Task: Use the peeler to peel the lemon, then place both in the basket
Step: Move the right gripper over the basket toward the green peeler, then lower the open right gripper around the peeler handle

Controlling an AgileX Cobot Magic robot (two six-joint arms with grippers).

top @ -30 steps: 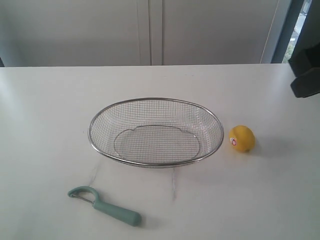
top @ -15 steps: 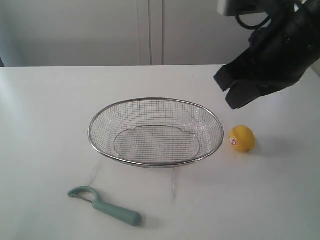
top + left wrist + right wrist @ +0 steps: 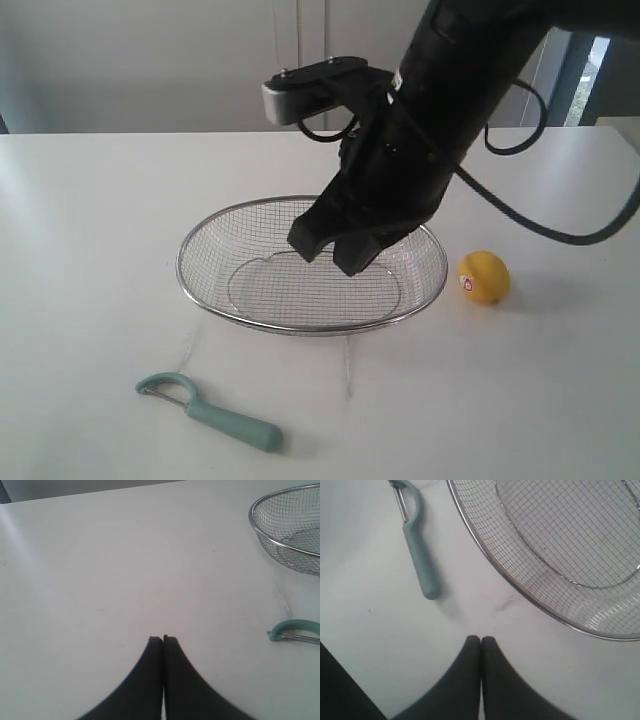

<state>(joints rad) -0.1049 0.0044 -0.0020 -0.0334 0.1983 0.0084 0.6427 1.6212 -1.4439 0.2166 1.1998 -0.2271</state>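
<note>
Exterior view. Shows a white table (image 3: 90,220) with a wide shallow oval basket of silver wire mesh (image 3: 205,250) at its middle. Finds the small round bright-yellow lemon (image 3: 484,277) on the table just right of the basket, apart from the rim, its red-and-white sticker turned toward the basket. Places the pale teal-green Y-style peeler (image 3: 215,415) near and left of the basket, well apart from it. Lies flat, hooked head to the left, thick handle running right and nearer. Catches the black right arm (image 3: 450,90) stretched in from the far right across the middle, with the right gripper (image 3: 330,250) over the basket, tips seen against the mesh. Cannot tell from here whether touching the mesh.

Left wrist view. Shows the left gripper (image 3: 163,639) with both black fingers pressed together, nothing between them, over bare table. Takes in part of the basket and the peeler's hooked head, both well apart from the fingers.

Right wrist view. Shows the right gripper's fingers closed tight on nothing, over bare table between the peeler and the basket rim. Gives the peeler almost whole, beside the basket, not touching it.
</note>
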